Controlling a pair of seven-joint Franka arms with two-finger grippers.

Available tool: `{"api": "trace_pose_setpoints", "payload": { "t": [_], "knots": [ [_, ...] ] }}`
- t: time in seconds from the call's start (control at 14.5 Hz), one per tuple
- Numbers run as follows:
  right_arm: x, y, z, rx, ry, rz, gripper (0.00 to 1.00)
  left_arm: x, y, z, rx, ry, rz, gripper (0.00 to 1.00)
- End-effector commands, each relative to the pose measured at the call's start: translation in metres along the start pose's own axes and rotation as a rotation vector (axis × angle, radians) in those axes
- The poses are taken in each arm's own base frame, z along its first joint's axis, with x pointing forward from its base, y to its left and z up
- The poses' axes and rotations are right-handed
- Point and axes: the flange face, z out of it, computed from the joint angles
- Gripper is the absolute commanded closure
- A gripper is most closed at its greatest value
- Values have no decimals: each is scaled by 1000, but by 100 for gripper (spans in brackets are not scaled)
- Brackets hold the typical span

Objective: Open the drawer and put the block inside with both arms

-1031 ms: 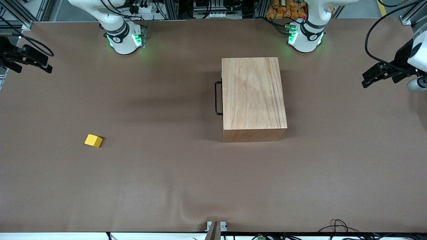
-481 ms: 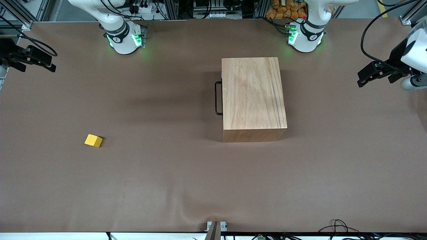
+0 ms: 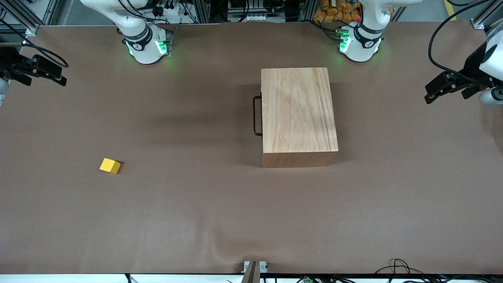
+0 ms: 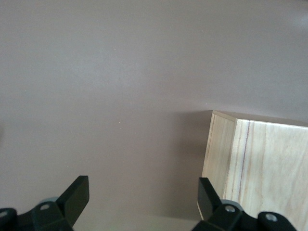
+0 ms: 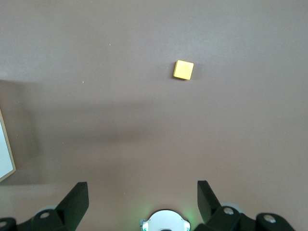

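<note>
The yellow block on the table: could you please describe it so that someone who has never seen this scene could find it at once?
Start at the big wooden cabinet in the middle of the brown table. From its black handle, look toward the right arm's end of the table and a little nearer the front camera. There the block lies alone on bare tabletop, small, bright yellow, the only coloured thing.

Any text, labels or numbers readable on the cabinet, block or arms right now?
Cabinet: plain wood, no text.
Block: plain yellow, no text.
Black bands on the right arm's base and the left arm's base: each has a small white mark, too small to read.
</note>
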Motion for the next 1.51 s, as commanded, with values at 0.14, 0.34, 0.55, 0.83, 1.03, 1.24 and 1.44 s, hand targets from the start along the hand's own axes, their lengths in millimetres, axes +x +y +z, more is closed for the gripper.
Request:
{"api": "trace_pose_setpoints", "payload": {
  "t": [0.14, 0.34, 0.55, 0.83, 1.03, 1.24, 1.44],
  "knots": [
    [14, 7, 5, -7, 29, 19, 0, 4, -8, -7, -6, -5, -21, 0],
    [13, 23, 2, -1, 37, 45, 0, 3, -7, -7, -6, -5, -21, 0],
    [7, 33, 3, 0, 4, 65, 0, 4, -8, -8, -8, -3, -22, 0],
    [14, 23, 4, 0, 34, 48, 0, 4, -9, -7, -7, -4, -21, 0],
    [17, 30, 11, 1, 16, 61, 0, 7, -10, -3, -14, -12, -21, 0],
    [19, 45, 16, 4, 11, 89, 0, 9, -9, 0, -12, -16, -20, 0],
    [33, 57, 33, 4, -10, 110, 0, 13, -5, 6, -12, -24, -14, 0]
  ]
}}
